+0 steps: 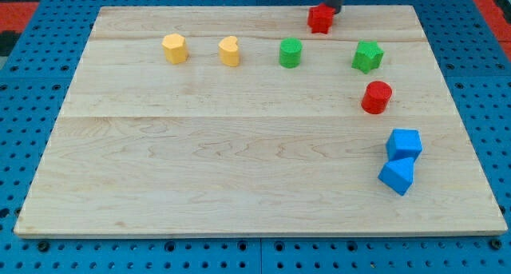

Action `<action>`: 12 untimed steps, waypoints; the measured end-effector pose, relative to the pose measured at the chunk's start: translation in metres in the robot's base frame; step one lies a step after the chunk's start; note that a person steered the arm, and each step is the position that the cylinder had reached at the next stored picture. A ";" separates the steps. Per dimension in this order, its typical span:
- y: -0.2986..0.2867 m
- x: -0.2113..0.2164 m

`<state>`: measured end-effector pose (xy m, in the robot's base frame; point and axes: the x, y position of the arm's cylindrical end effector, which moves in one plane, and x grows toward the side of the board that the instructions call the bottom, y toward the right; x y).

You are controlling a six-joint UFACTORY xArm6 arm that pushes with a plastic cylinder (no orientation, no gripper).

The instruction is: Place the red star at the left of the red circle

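The red star lies near the board's top edge, right of centre. My tip is at the star's upper right side, touching or nearly touching it. The red circle lies lower and to the right, well apart from the star.
A green circle and a green star lie between star and red circle. A yellow hexagon and a yellow heart lie at upper left. Two blue blocks sit at lower right. The wooden board rests on a blue pegboard.
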<state>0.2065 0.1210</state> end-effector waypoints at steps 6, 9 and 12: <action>-0.037 0.038; -0.016 0.061; -0.022 0.170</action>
<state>0.3760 0.0990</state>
